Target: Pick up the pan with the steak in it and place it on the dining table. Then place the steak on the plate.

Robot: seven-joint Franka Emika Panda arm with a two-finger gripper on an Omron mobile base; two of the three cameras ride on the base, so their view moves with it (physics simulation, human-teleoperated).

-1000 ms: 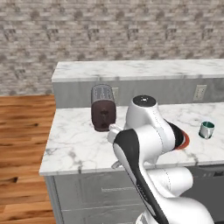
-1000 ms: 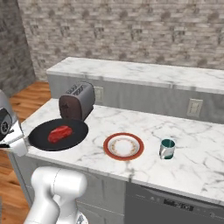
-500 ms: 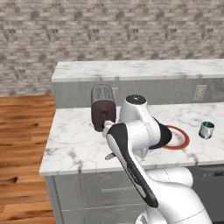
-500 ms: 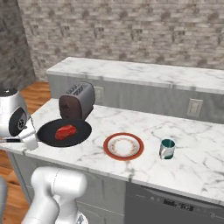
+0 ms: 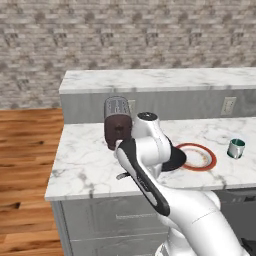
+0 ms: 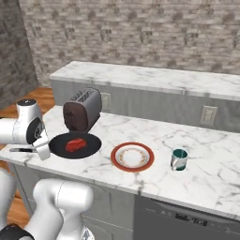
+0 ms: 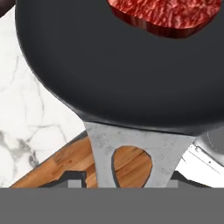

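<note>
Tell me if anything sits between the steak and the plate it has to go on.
Nothing visible does. The steak lies in the pan, and the plate sits just beside the pan on the dining table, with bare marble between. The toaster stands behind the pan, off that line.

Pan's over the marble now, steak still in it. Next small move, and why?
Probably keep lowering the pan onto the dining table, then let go of the handle. The pan looks still held above the dining table beside the plate, which holds nothing. The jaws have not let go yet.
</note>
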